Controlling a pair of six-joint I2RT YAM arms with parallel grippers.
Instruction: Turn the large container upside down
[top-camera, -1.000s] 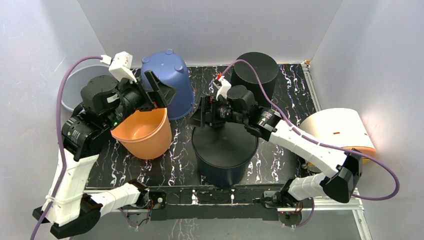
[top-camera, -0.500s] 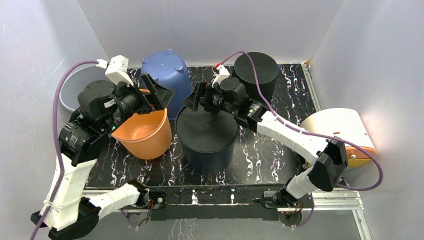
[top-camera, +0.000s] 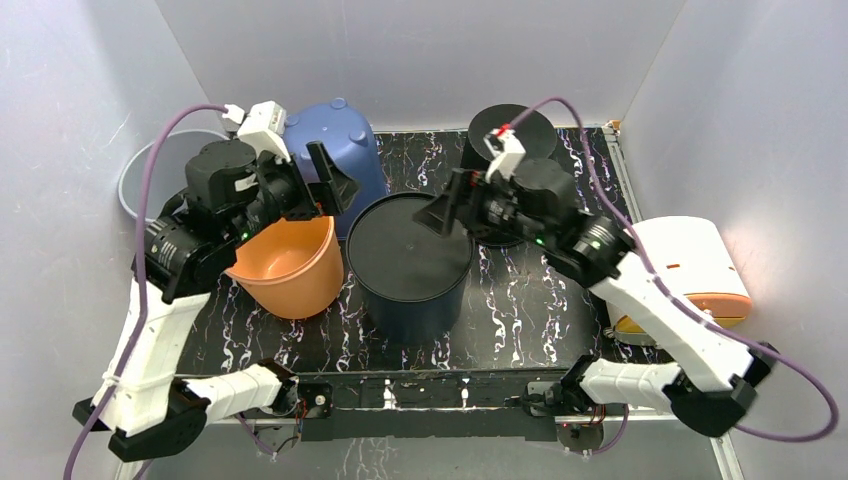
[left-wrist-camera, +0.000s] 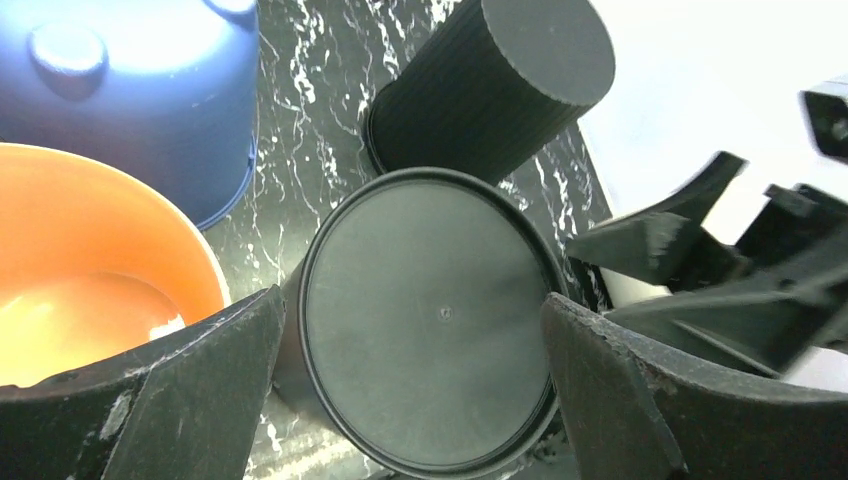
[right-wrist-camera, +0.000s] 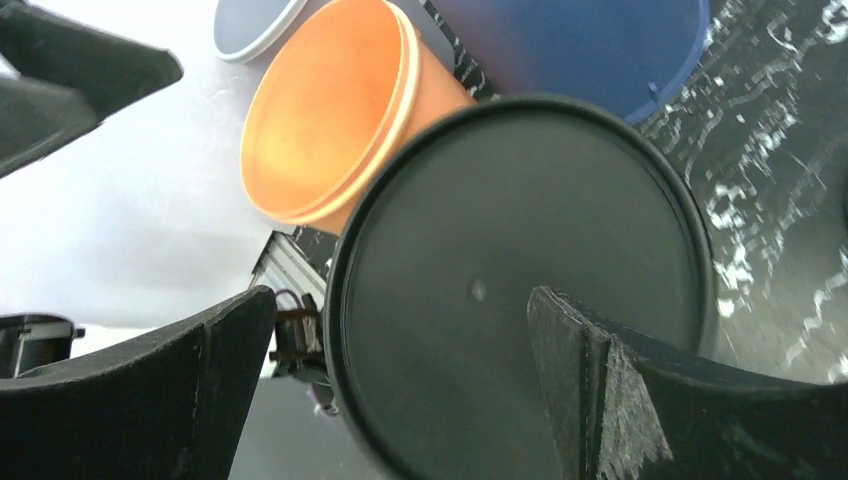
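Note:
The large container is a dark round tub standing in the middle of the table with its flat base facing up; it also shows in the left wrist view and the right wrist view. My left gripper hangs open to its left, over the orange bucket, and holds nothing. My right gripper is open at the tub's right upper edge, its fingers apart from the tub and empty.
An orange bucket stands open side up left of the tub. An upturned blue bucket and a smaller black ribbed container stand behind. A grey bucket is far left, a white and orange case at the right edge.
The large container has slid left toward the orange bucket. My right gripper has drawn back to the right and up, off the tub. The left arm lowered slightly toward the back.

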